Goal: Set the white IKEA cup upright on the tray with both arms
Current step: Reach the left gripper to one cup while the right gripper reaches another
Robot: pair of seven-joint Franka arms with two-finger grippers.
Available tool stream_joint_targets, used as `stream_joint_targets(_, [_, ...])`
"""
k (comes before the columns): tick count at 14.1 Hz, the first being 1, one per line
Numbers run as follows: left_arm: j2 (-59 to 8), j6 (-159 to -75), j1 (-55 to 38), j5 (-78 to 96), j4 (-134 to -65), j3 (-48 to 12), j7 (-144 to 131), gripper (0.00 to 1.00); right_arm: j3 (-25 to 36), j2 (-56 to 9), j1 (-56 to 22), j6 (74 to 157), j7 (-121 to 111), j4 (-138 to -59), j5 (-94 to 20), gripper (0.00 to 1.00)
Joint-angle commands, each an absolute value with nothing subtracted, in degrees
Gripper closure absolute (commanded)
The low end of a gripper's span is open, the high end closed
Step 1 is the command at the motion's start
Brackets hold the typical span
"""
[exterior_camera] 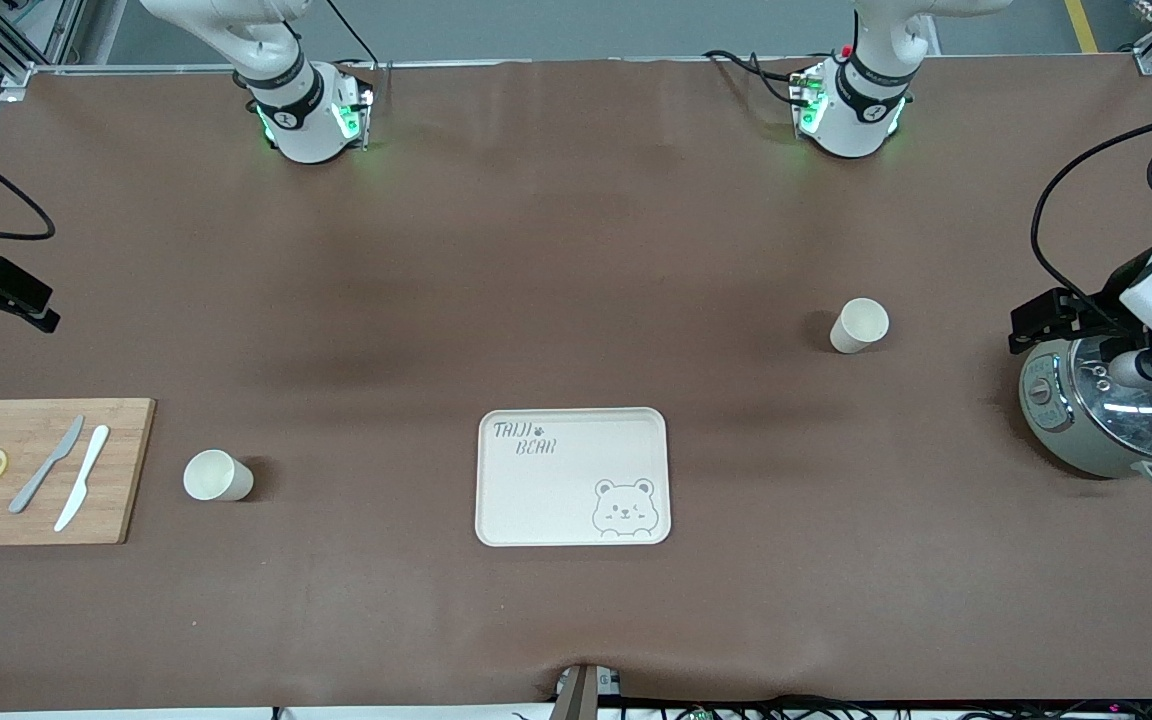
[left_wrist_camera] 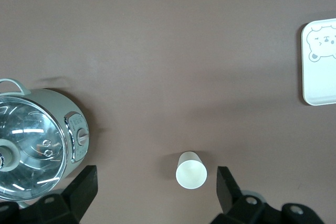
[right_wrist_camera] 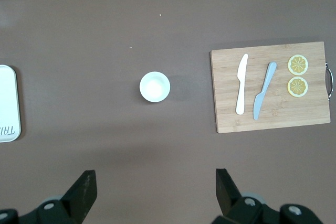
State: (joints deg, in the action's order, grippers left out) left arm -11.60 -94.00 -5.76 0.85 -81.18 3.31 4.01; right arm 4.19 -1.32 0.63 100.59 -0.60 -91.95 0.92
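The cream tray (exterior_camera: 576, 477) with the bear drawing lies mid-table, near the front camera; its edge shows in the left wrist view (left_wrist_camera: 319, 66) and the right wrist view (right_wrist_camera: 8, 103). One white cup (exterior_camera: 861, 325) stands upright toward the left arm's end; it also shows in the left wrist view (left_wrist_camera: 191, 170). A second white cup (exterior_camera: 217, 475) stands upright toward the right arm's end (right_wrist_camera: 155, 86). My left gripper (left_wrist_camera: 156, 190) is open and empty, high over the table beside the cooker (exterior_camera: 1036, 325). My right gripper (right_wrist_camera: 155, 190) is open and empty, high at the right arm's end (exterior_camera: 21, 300).
A pale green-white rice cooker (exterior_camera: 1111, 410) with a glass lid stands at the left arm's end. A wooden cutting board (exterior_camera: 41, 470) with two knives and two lemon slices lies at the right arm's end, beside the second cup.
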Motion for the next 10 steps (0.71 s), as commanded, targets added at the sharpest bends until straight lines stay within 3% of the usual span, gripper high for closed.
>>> stream_joint_targets(1, [-11.6,-93.3,-6.1,0.0,-80.8,3.2,2.8,0.00,3.8,-2.1,1.3,100.1,-0.3,-90.4,0.8,0.00])
stream_joint_targets(5, [-11.0,-96.3,-5.9,0.8,-84.5,2.5,3.4,0.00,3.8,-2.1,1.3,100.1,-0.3,-90.4,0.8,0.00])
stream_joint_targets(7, [-8.5,-100.4,-5.9,0.8,-92.6,2.5,3.4,0.00,3.8,-2.1,1.3,100.1,-0.2,-90.4,0.7,0.00])
stream_joint_targets(10, [-2.3,-115.1,-5.5,0.8,-110.4,1.8,3.8,0.00,3.8,-2.5,1.4,100.1,-0.3,-90.4,0.6,0.00])
